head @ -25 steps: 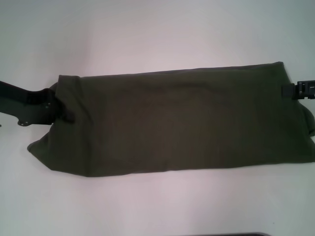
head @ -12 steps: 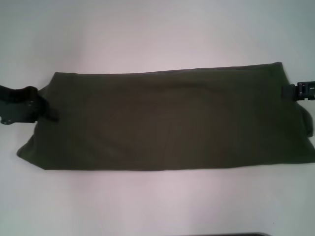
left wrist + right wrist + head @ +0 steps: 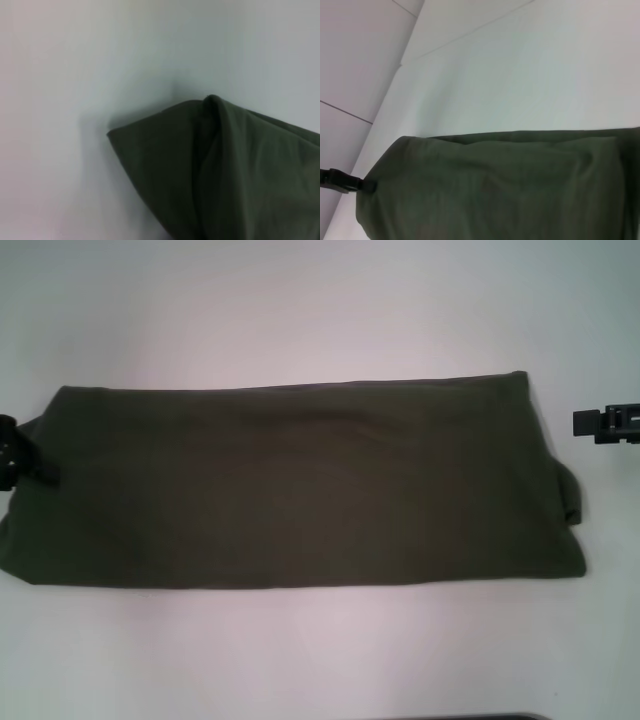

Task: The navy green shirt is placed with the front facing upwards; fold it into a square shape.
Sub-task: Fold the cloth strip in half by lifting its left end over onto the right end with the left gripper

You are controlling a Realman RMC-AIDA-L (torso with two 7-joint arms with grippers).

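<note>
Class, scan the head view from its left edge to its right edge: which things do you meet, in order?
Left gripper at the shirt's left end → long folded dark olive-green cotton shirt on the white table → bare gap → black right gripper.

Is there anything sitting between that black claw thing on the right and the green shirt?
Nothing: in the head view, only bare white table separates the right gripper from the dark olive green shirt. They are apart, not touching.
</note>
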